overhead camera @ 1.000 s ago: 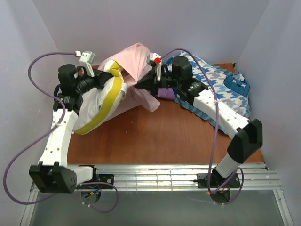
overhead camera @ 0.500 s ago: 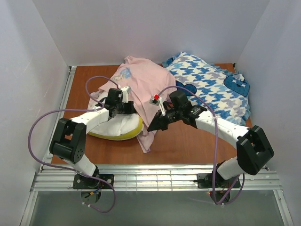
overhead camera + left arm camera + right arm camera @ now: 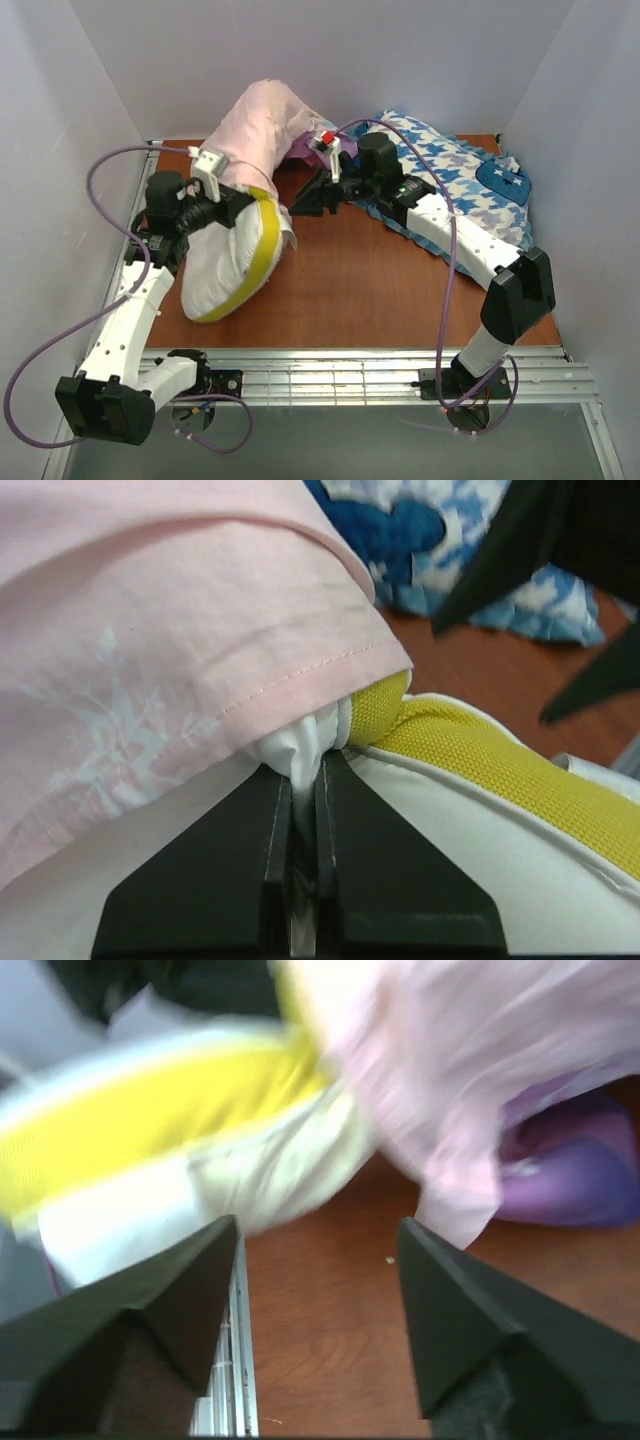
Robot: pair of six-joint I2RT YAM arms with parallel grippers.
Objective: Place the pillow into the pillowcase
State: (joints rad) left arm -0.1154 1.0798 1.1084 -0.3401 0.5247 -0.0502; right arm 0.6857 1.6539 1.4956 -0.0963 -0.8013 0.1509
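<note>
The white pillow (image 3: 225, 270) with its yellow side edge hangs tilted over the table's left side. My left gripper (image 3: 243, 205) is shut on a pinch of its white cloth at the upper corner (image 3: 306, 762). The pale pink pillowcase (image 3: 262, 118) is draped over the pillow's top end, and its hem (image 3: 300, 675) lies just above the pinched corner. A purple fold (image 3: 305, 150) shows behind. My right gripper (image 3: 300, 205) hovers to the right of the pillow, open and empty (image 3: 318, 1228), above bare wood. The pillow (image 3: 150, 1160) and pillowcase (image 3: 450, 1080) look blurred in the right wrist view.
A blue-and-white houndstooth cushion (image 3: 455, 170) lies at the back right, partly under the right arm. The brown table (image 3: 360, 290) is walled on three sides. A metal rail (image 3: 350, 375) runs along the near edge.
The right gripper has opened, let go of the pillowcase, and moved up toward the back. The left arm has lifted the pillow off the table with the case over its top.
</note>
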